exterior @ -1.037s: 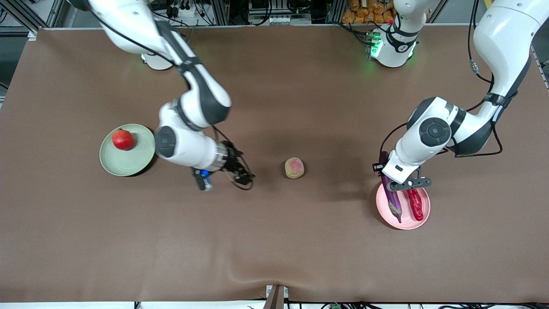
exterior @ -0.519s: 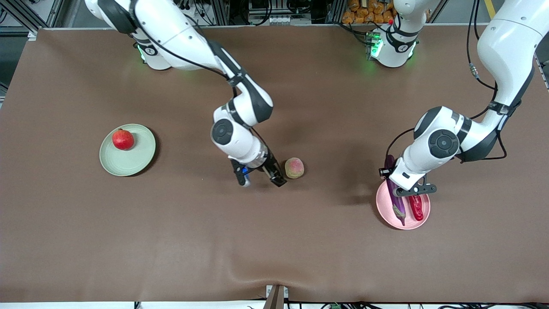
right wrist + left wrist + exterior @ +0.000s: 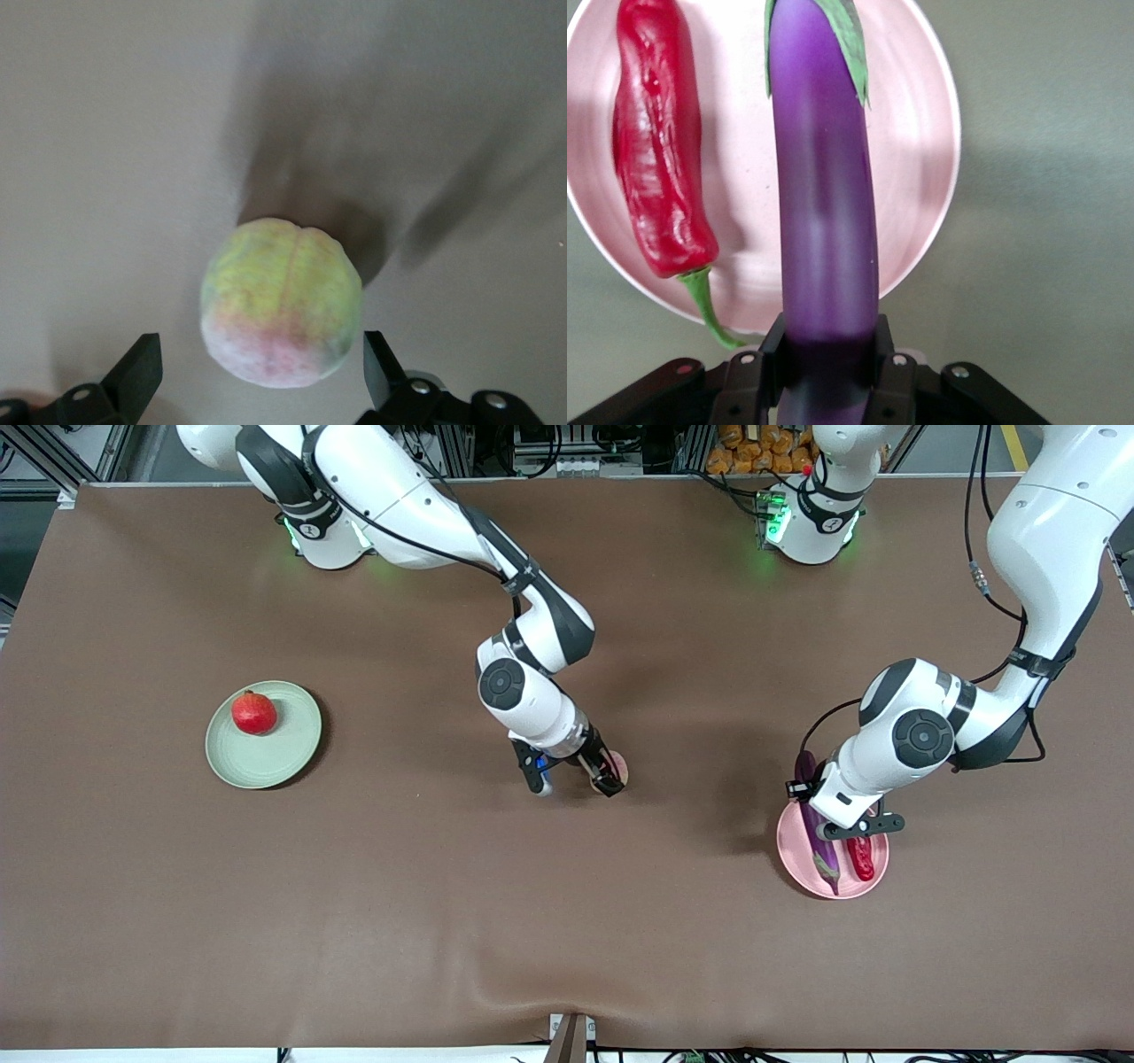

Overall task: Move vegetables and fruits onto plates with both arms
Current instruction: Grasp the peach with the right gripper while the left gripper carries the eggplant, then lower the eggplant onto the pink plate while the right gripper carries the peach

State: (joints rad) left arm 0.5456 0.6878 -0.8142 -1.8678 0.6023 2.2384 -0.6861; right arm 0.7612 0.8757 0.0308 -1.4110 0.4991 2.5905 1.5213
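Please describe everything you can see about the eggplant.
The eggplant is long, slender, glossy purple, with a green cap at one end. Its cap end is held over the pink plate beside the red chili pepper; its other end sticks out past the rim, where the left pincer is shut on it.

a brown table cover (image 3: 567, 921) with orange items (image 3: 753, 447) past its edge.

Glossy smooth eggplant (image 3: 824, 221); wrinkled shiny chili pepper (image 3: 656, 150) on matt pink plate (image 3: 921, 133); peach (image 3: 282, 301) matt, velvety.
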